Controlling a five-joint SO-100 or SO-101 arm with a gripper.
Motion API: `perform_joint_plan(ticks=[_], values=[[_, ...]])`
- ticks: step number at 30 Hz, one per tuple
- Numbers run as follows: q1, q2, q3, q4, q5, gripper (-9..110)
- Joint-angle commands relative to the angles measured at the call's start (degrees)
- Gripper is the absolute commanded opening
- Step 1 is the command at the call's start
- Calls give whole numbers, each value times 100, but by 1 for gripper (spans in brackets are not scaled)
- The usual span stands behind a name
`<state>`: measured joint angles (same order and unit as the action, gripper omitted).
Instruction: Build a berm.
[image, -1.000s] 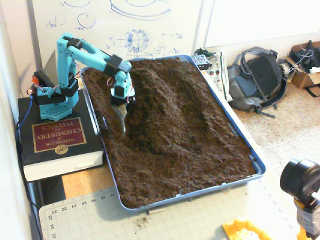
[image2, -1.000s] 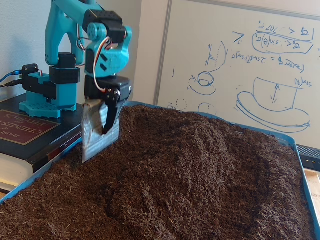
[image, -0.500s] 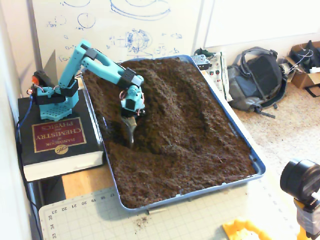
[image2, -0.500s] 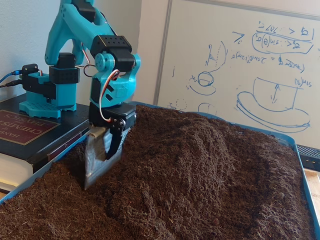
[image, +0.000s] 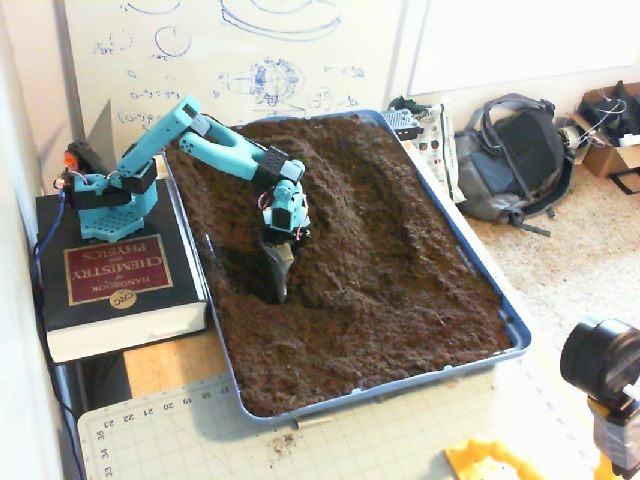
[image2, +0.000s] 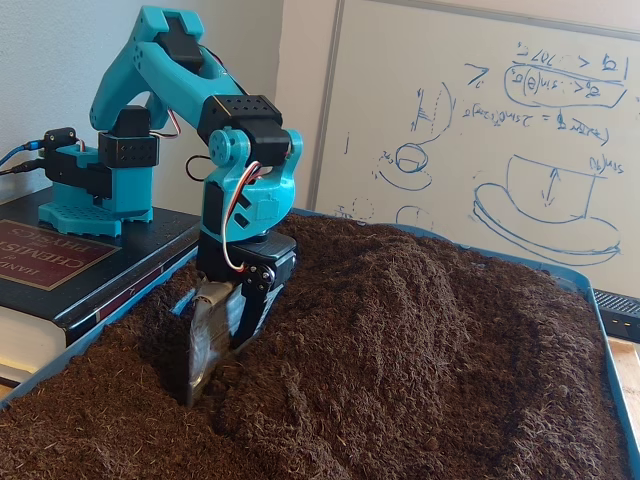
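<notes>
Dark brown loose soil fills a blue tray (image: 516, 330). The berm (image: 372, 195) is a long low ridge running down the tray's middle and right; the low side view shows the berm (image2: 400, 300) as a hump to the right of the arm. My gripper (image: 280, 272) hangs from the turquoise arm, left of the ridge. It is shut on a flat grey metal blade (image2: 208, 340), whose lower edge is sunk in the soil of a trough beside the ridge. Up close, the gripper (image2: 218, 352) points straight down.
The arm's base (image: 105, 195) stands on a thick black book (image: 110, 280) left of the tray. A whiteboard (image2: 520, 130) stands behind. A backpack (image: 515, 155) lies right of the tray, with a camera (image: 600, 362) and a cutting mat (image: 350, 440) in front.
The arm has stretched out from its base, carrying the blade forward and toward the tray's middle along the trough. The blade now sits deeper in the soil.
</notes>
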<state>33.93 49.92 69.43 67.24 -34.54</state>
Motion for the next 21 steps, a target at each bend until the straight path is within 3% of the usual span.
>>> perform_joint_plan(ticks=[1,21], values=[[-62,246,-809,-70,-53,0],[-510,334,-2338,-62,53,0]])
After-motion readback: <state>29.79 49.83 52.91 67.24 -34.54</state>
